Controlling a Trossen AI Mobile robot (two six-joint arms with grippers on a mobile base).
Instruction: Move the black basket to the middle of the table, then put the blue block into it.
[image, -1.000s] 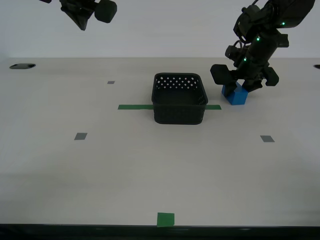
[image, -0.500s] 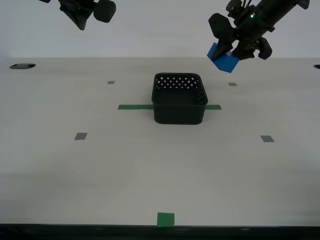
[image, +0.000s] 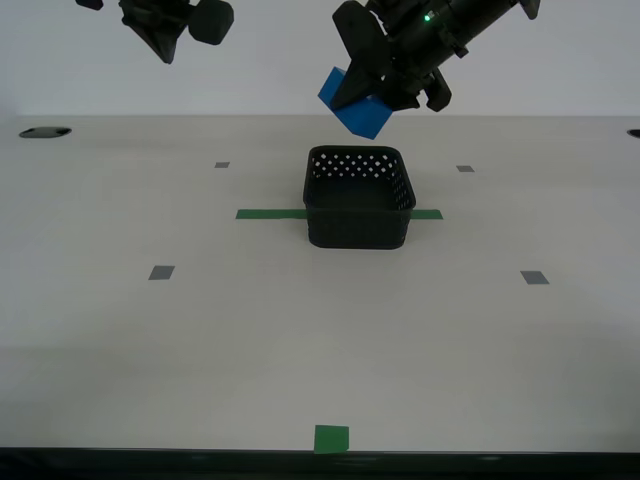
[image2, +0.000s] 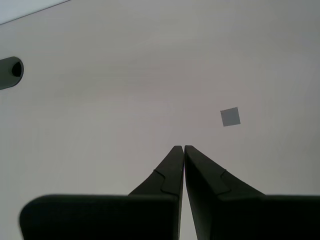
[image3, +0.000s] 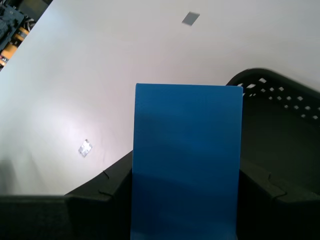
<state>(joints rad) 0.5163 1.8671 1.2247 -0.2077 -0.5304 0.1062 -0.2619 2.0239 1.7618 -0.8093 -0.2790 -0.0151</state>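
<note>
Above the square black perforated plastic basket (image: 359, 197) at the off-white counter's (image: 200, 330) centre, my first gripper (image: 372, 85) fingers clench the small bright-blue rectangular block (image: 356, 104) between them, at the basket's 12 o'clock, while my second gripper (image2: 180, 152) fingers are closed empty.

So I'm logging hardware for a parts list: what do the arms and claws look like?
Both are matte black throughout. My first claw sits on a chunky, blocky arm with a lit green indicator light. My second claw has two flat fingers tapering to narrow points, each with a stepped notch. No cables or markings can be made out.

Blue block (image: 356, 108); black hole-dotted basket (image: 359, 196); off-white table (image: 250, 340).
</note>
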